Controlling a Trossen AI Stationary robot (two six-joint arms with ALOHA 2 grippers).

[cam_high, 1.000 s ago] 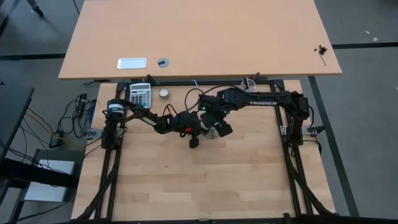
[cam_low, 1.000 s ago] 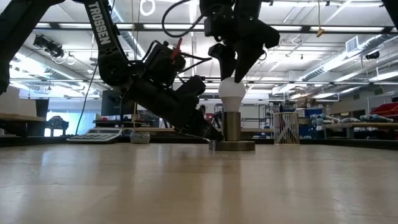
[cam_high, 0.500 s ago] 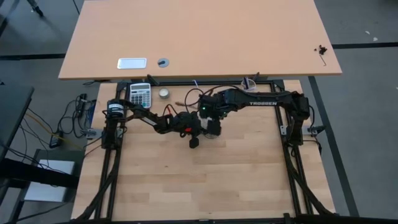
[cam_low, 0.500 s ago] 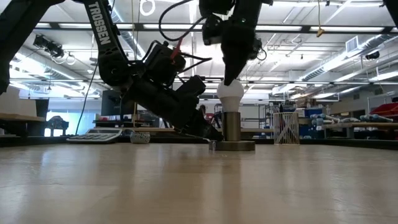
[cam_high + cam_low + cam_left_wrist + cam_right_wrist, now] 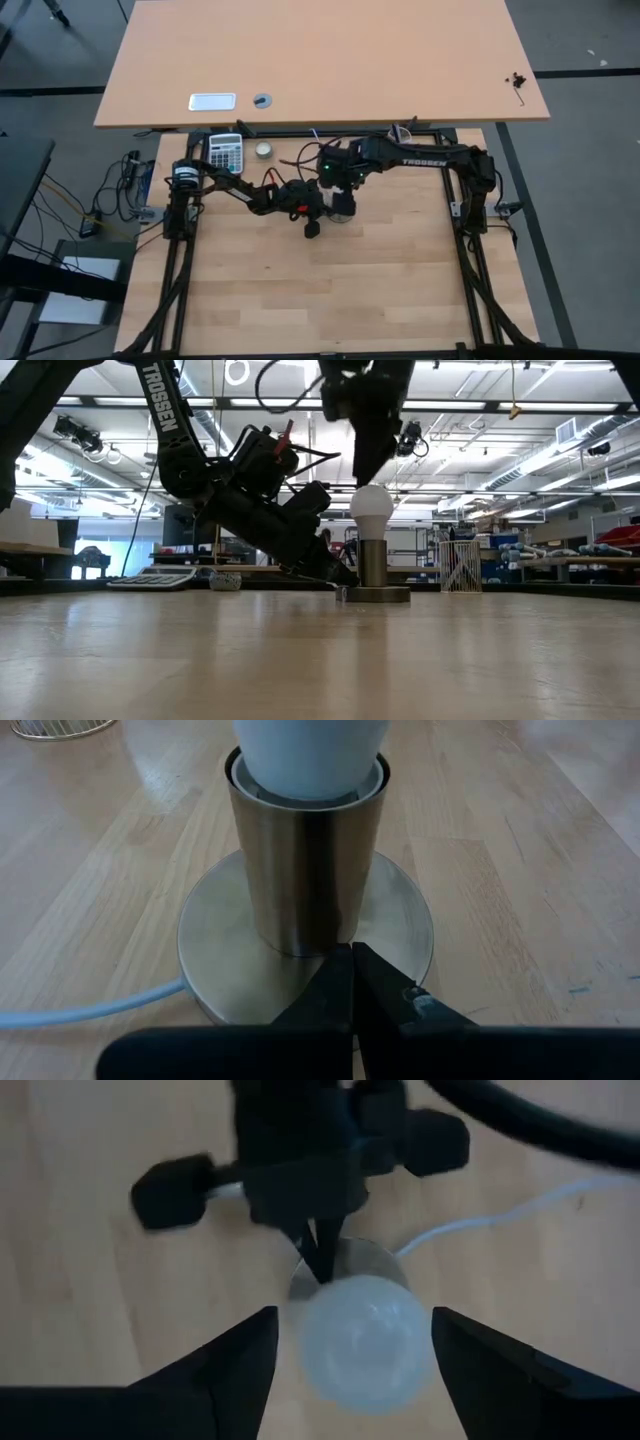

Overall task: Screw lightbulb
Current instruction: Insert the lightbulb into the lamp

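The white lightbulb (image 5: 372,510) stands upright with its screw end down in the grey metal socket (image 5: 373,565), whose round base lies flat on the table. My right gripper (image 5: 365,470) hangs just above the bulb, pointing down and open. In the right wrist view its fingers (image 5: 240,1355) stand either side of the globe (image 5: 355,1345) with a gap on both sides. My left gripper (image 5: 352,960) is shut and slants down from the table's left to the foot of the socket. My left gripper presses its shut fingertips down on the socket's round base plate (image 5: 400,925), right at the foot of the upright cylinder (image 5: 305,860). The fingers come slanting down from the table's left. The base lies flat on the table.
A thin white cord (image 5: 90,1010) runs from the socket base across the table. A calculator (image 5: 226,152) and a small round tin (image 5: 263,150) sit at the far left edge. A second, larger table (image 5: 320,60) stands beyond.
My right gripper has rolled about the line it points along and risen a little; its fingertips, which stood about the bulb's top, are now just above it. The bulb and socket have stayed where they were.
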